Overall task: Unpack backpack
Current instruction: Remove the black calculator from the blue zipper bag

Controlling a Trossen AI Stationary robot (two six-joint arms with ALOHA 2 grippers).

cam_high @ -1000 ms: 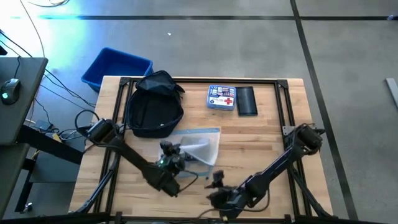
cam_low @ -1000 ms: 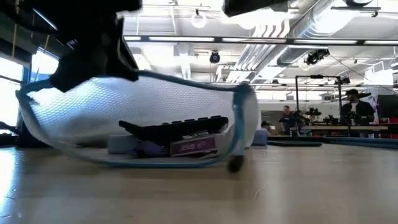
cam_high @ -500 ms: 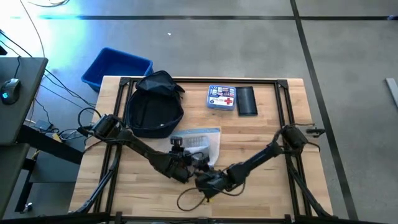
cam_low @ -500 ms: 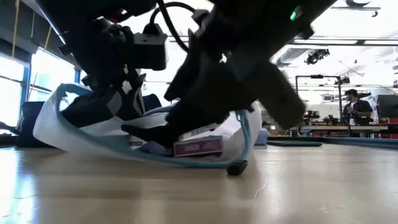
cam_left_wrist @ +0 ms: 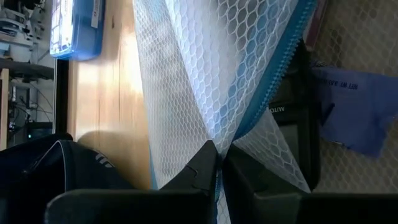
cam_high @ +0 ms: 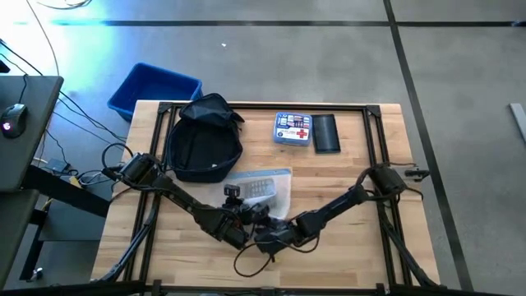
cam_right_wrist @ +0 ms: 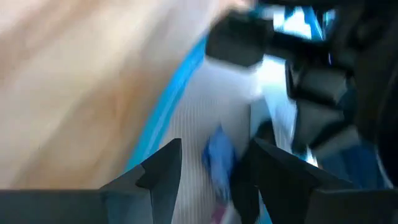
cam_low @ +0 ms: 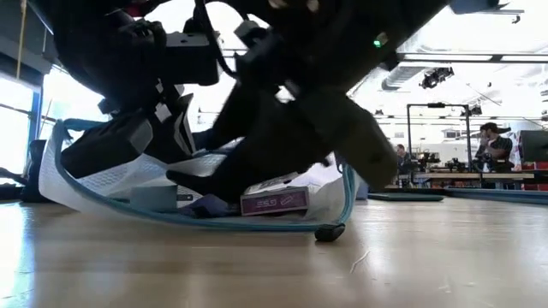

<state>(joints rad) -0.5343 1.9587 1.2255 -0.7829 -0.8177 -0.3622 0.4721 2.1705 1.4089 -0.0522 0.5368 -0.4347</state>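
Observation:
The dark backpack (cam_high: 204, 141) lies on its back at the table's far left, and neither gripper touches it. Just nearer lies a clear mesh pouch (cam_high: 267, 187) with a blue zipper edge. It holds a purple box (cam_low: 274, 202), a black flat device (cam_left_wrist: 298, 124) and a blue packet (cam_left_wrist: 357, 109). My left gripper (cam_left_wrist: 217, 171) is shut on the pouch's edge. My right gripper (cam_right_wrist: 214, 168) is open at the pouch's mouth, with the blue packet (cam_right_wrist: 219, 155) between its fingers; whether they touch it I cannot tell. My left gripper pinches the pouch's blue zipper edge (cam_left_wrist: 225, 146) and the mesh beside it between its two fingers. It comes slanting down from the table's near left. That edge is held up off the table (cam_low: 64, 137), while the pouch's bottom (cam_low: 257, 224) rests on the wood.
A blue first-aid box (cam_high: 293, 129) and a small flat black pouch (cam_high: 327, 133) lie at the far middle. A blue bin (cam_high: 154, 86) stands on the floor beyond the far left corner. Bare wood lies along the right side and near edge. People stand in the room behind.
My right gripper has swung from the near edge toward the pouch, sinking and rolling, and now reaches into its mouth. My left gripper has tipped and sunk a little. The pouch's upper side, stretched high a second ago, has sagged lower.

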